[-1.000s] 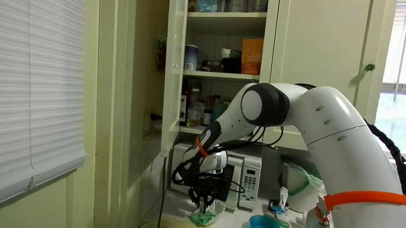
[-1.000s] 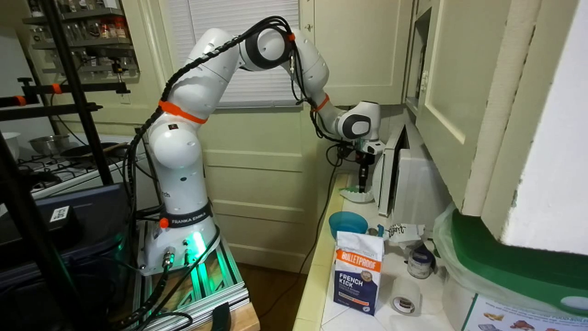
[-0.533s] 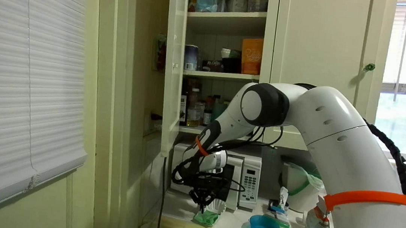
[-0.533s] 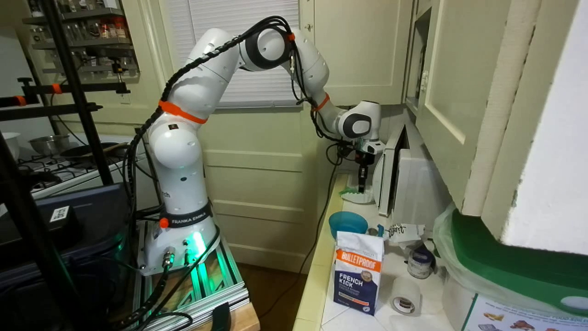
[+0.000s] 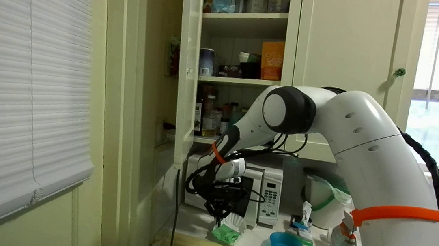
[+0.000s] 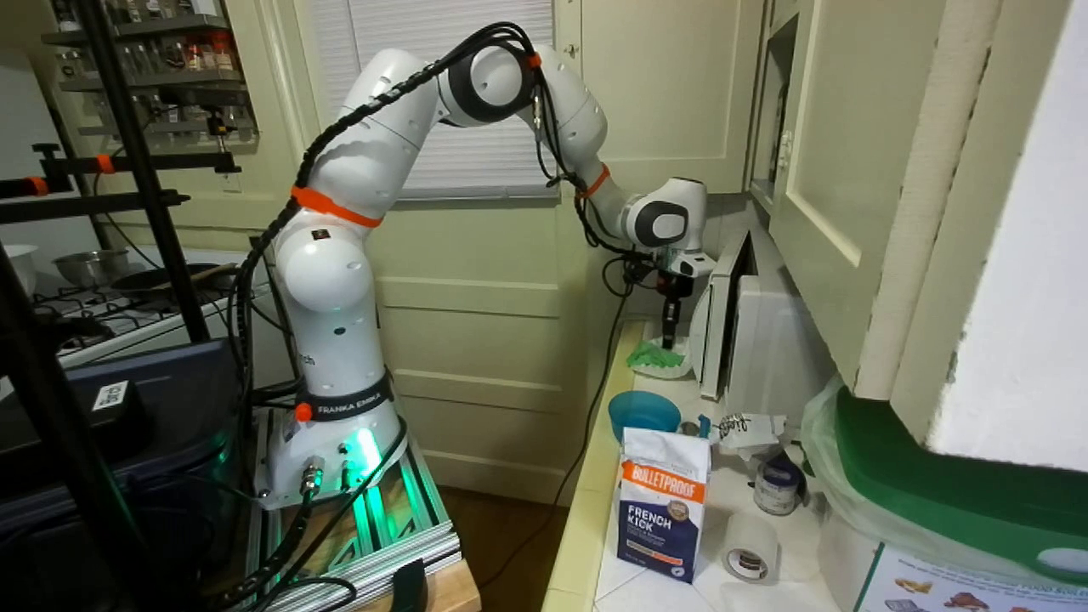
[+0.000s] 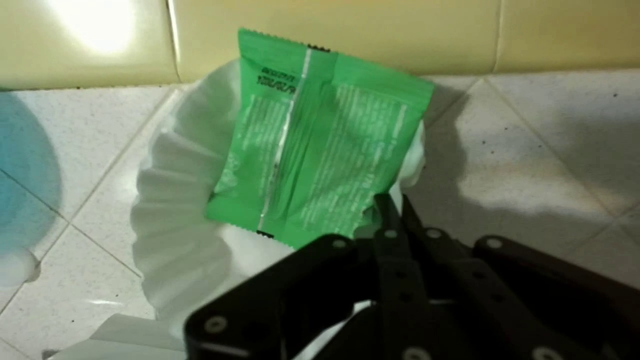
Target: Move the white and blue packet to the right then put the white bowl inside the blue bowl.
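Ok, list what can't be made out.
Wrist view: the middle of the fluted white bowl, hidden by the rectangular green sachet and black claw.
Wrist view: the sachet's smallest print, blurred.
In an exterior view: the base of the round blue bowl, partly hidden by the upright white and navy bag.
There too: the white and green bin, cut off by the right and bottom edges.

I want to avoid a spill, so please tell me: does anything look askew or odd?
The green sachet lies askew across the pleated white bowl, overhanging its rim; it might slip off. The microwave door also looks ajar in both exterior views.
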Robot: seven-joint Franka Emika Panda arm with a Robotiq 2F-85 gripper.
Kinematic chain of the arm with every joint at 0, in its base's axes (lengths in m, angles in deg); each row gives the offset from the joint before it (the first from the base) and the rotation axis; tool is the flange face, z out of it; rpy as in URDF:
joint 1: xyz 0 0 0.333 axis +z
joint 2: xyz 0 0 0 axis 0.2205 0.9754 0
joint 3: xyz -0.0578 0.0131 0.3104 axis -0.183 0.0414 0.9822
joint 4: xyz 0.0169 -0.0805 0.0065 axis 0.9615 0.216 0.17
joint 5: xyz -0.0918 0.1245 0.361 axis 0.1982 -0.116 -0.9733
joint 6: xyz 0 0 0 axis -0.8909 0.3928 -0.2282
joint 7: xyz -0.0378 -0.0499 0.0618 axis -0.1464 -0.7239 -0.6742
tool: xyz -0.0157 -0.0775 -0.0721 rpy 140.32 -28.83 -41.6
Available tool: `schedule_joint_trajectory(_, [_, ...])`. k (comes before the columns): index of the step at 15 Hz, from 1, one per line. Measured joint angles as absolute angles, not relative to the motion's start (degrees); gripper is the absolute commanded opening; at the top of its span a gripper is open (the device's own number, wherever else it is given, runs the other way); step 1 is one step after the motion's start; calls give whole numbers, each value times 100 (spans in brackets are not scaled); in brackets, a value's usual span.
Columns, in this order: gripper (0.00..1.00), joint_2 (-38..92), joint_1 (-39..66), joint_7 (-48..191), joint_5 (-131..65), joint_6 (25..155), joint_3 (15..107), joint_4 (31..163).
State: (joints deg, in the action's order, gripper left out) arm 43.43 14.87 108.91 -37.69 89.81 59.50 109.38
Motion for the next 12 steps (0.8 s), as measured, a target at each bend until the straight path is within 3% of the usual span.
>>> schedule_joint_trajectory(7, [0,4119,1485,10891,-3770,8631,5951,10935])
schedule_joint_trajectory(8, [26,4100,1485,10891,-3770,8605,5950,10933])
schedule_joint_trajectory(10, [34,4096,1485,10891,-3770,8572,5950,10926])
schedule_joint_trajectory(12, [49,4120,1486,10891,-3770,8560,5949,10917])
